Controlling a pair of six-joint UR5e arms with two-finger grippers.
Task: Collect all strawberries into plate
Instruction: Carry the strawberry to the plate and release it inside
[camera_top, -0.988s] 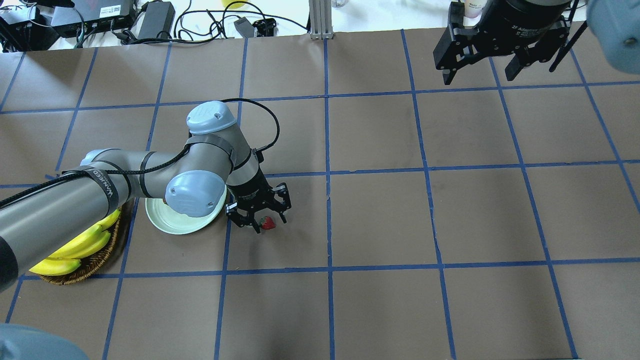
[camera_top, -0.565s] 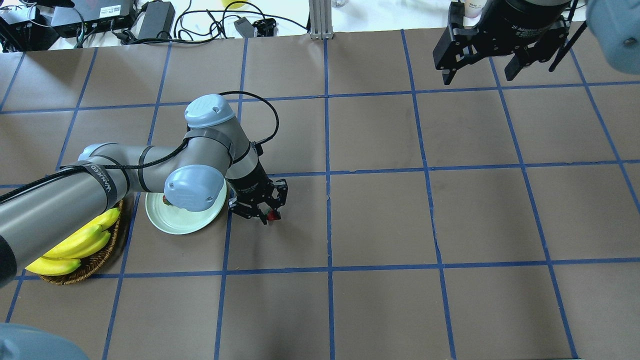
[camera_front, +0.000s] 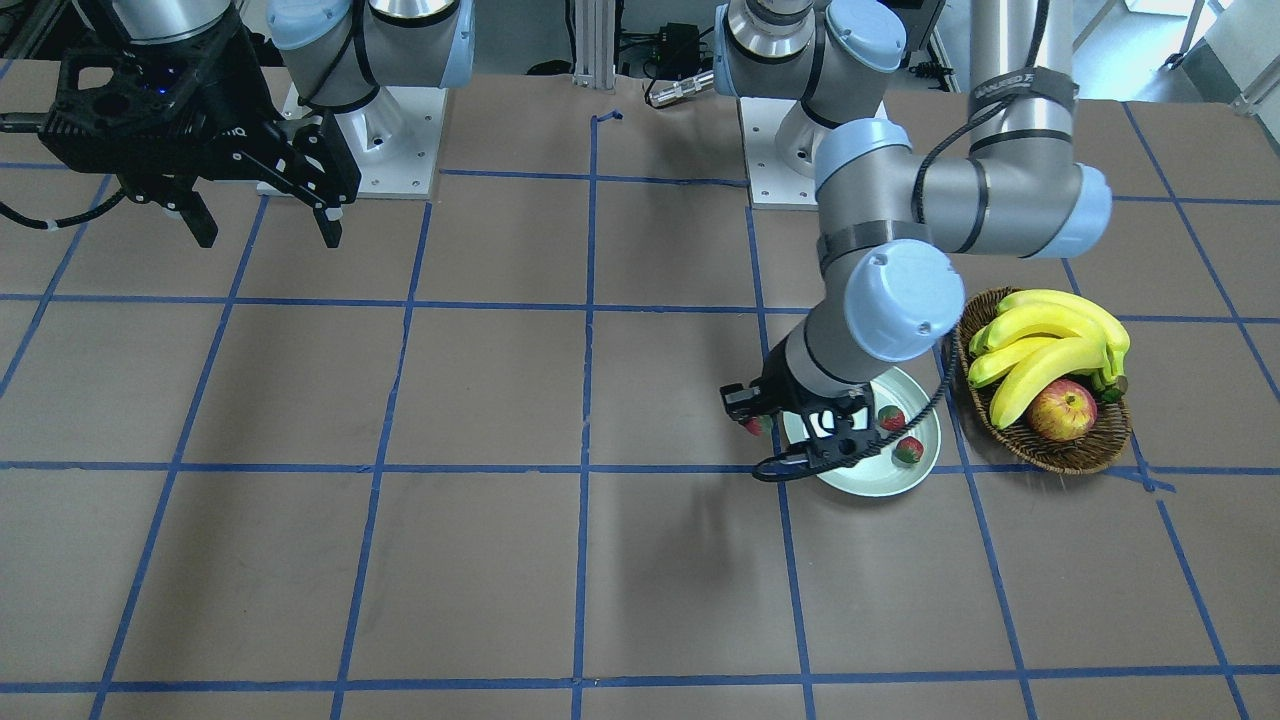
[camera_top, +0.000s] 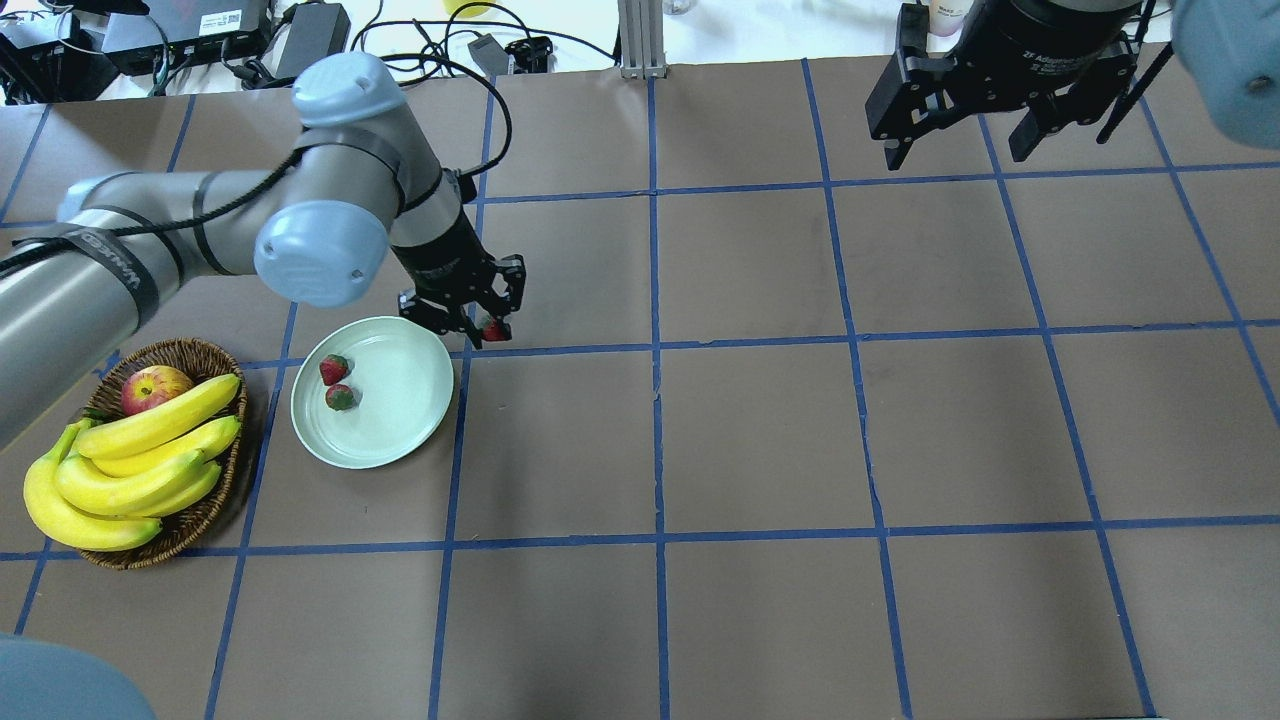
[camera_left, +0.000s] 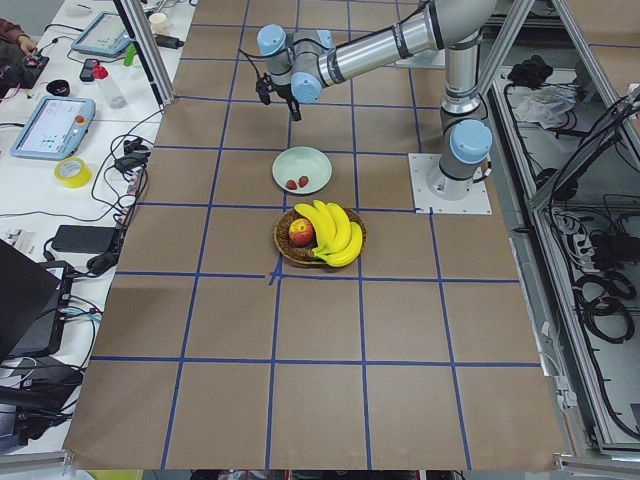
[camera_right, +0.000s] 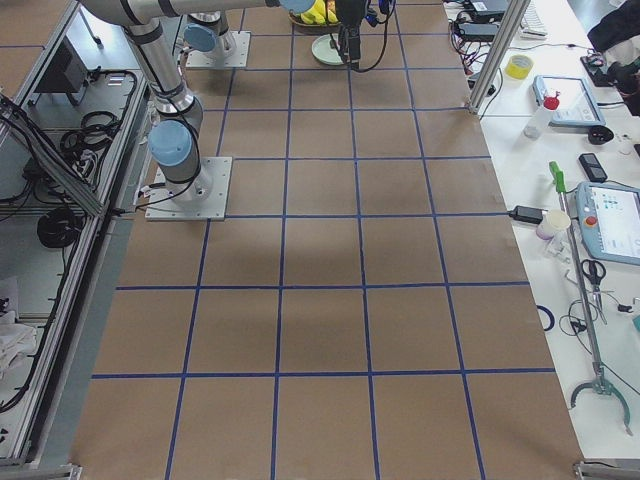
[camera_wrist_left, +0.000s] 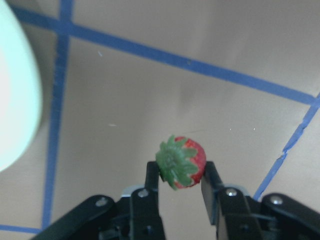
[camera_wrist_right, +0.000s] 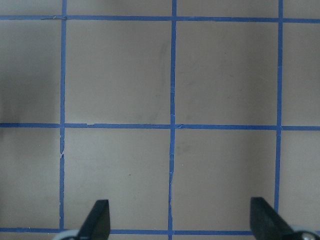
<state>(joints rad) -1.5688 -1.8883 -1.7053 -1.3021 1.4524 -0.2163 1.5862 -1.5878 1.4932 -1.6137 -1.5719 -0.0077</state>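
Note:
My left gripper (camera_top: 487, 325) is shut on a small red strawberry (camera_top: 494, 330) and holds it above the table, just off the far right rim of the pale green plate (camera_top: 405, 405). The left wrist view shows the strawberry (camera_wrist_left: 182, 161) pinched between both fingers, leafy top facing the camera, with the plate's edge (camera_wrist_left: 15, 100) at left. Two more strawberries (camera_top: 333, 369) (camera_top: 340, 397) lie in the plate; the front view shows them too (camera_front: 890, 417) (camera_front: 908, 450). My right gripper (camera_top: 958, 150) is open and empty, high at the far right.
A brown wicker basket (camera_top: 205, 355) with bananas (camera_top: 130, 465) and a red-yellow apple (camera_top: 152, 388) stands left of the plate. Cables and power bricks (camera_top: 310, 40) lie beyond the table's far edge. Blue tape lines grid the brown table.
My left gripper closed on the strawberry, lifted it off the table and moved toward the far side. The arm rose and uncovered the plate. The right arm has not moved.

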